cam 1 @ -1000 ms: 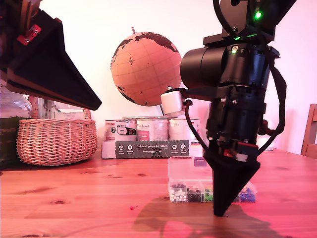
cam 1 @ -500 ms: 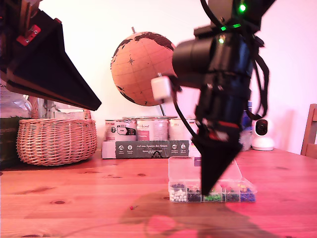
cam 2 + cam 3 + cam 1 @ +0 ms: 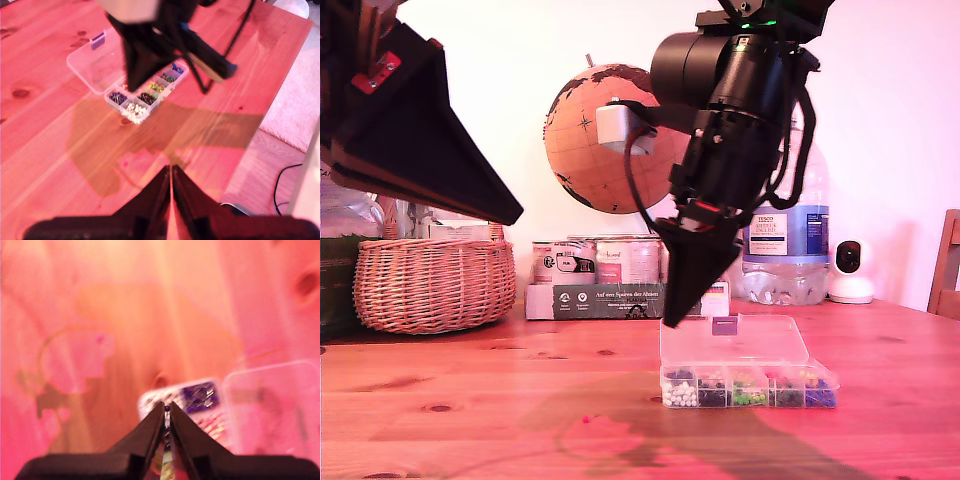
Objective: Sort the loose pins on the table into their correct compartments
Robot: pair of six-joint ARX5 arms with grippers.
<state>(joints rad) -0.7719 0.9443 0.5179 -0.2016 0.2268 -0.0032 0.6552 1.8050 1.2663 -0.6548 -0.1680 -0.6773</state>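
Note:
A clear box with a row of compartments (image 3: pixel 750 388) holding sorted pins sits on the table (image 3: pixel 470 390), lid open (image 3: pixel 732 345). It also shows in the first wrist view (image 3: pixel 145 95) and, blurred, in the second wrist view (image 3: pixel 192 400). A tiny red-headed loose pin (image 3: pixel 585 419) lies on the wood to the exterior view's left of the box. No blue-headed loose pin shows. My second gripper (image 3: pixel 672 322) hangs shut above the box's near end (image 3: pixel 166 407). My first gripper (image 3: pixel 517 213) stays high at the exterior view's left, shut (image 3: pixel 171 170).
Behind the box stand a wicker basket (image 3: pixel 435 283), a globe (image 3: pixel 605 140), a tray of tins (image 3: pixel 610 290), a water bottle (image 3: pixel 785 250) and a small white camera (image 3: pixel 850 270). A chair (image 3: pixel 948 265) is at the exterior view's right edge. The table edge drops to a rug (image 3: pixel 295 115).
My second gripper rose from the table in front of the box and swung up toward the exterior view's left, uncovering the compartments. My first gripper has not moved.

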